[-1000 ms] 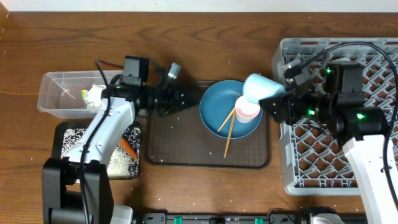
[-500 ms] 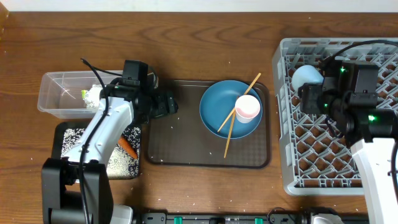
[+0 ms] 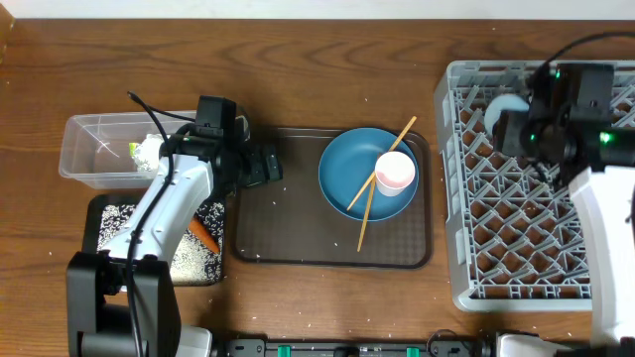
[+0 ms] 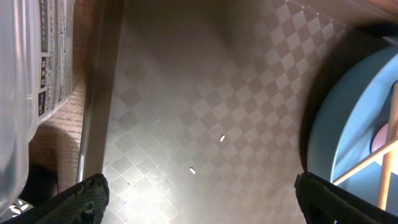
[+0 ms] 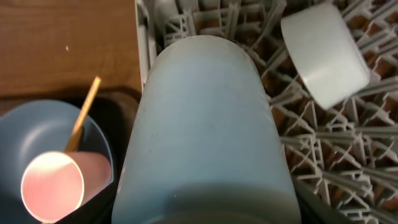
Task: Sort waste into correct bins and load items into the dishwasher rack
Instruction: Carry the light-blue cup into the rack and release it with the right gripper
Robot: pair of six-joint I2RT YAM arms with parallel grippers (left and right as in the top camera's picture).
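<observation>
My right gripper point(image 3: 506, 119) is shut on the light blue cup point(image 5: 205, 124), which it holds over the far-left corner of the grey dishwasher rack point(image 3: 516, 248). A small pale blue bowl point(image 5: 323, 53) lies upside down on the pegs beside it. The blue plate point(image 3: 352, 169) carries the white-pink cup point(image 3: 395, 174) and two chopsticks point(image 3: 365, 213). My left gripper point(image 3: 268, 164) hangs open and empty over the brown tray's left edge, its fingers point(image 4: 87, 199) wide apart. The wrapper point(image 3: 149, 151) lies in the clear tub point(image 3: 84, 149). Carrot point(image 3: 203, 234) and rice point(image 3: 119, 223) sit in the black tray point(image 3: 92, 203).
The dark brown serving tray point(image 3: 288, 228) lies mid-table under the plate, with a few stray rice grains point(image 4: 222, 138) on it. The clear tub's wall point(image 4: 12, 93) is close on my left gripper's left side. Bare wooden table point(image 3: 298, 69) runs along the far side.
My left gripper drew back left from the tray's middle to its left edge and opened wide. My right gripper carried the light blue cup rightward from beside the plate to over the rack.
</observation>
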